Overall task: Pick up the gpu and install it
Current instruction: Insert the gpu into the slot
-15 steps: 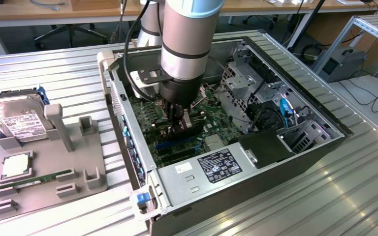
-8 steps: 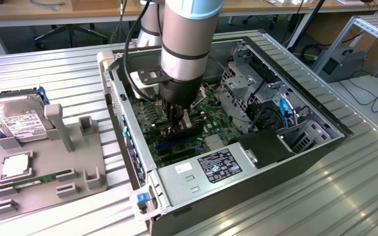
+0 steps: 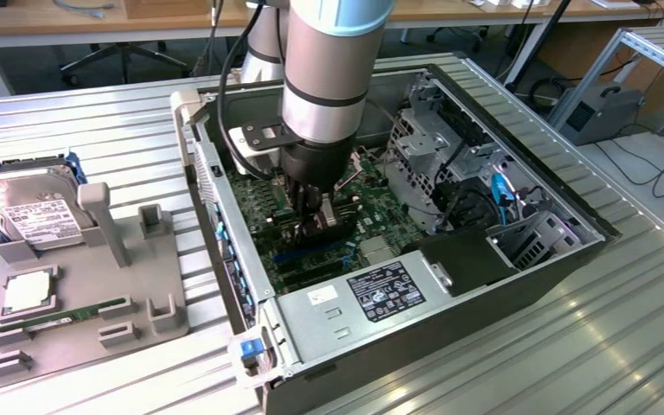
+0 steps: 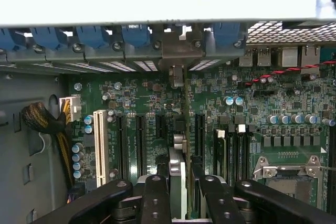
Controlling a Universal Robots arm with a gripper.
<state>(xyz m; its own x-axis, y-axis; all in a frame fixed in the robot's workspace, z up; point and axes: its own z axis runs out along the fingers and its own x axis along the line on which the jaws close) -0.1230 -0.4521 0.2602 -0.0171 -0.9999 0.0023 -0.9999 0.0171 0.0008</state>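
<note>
Inside the open computer case (image 3: 563, 259), the gripper (image 4: 181, 192) is clenched on the gpu (image 4: 177, 169), holding it edge-on, upright over the green motherboard (image 4: 252, 114) among its black expansion slots (image 4: 140, 145).

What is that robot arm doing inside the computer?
The robot arm has reached down into the open computer case. Its gripper is closed on the gpu, a thin card held on edge, right over the green motherboard with its long slots. The card's far end lines up with the back wall of the case. Beside the case, a gray tray holds a hard drive and a RAM stick.
</note>
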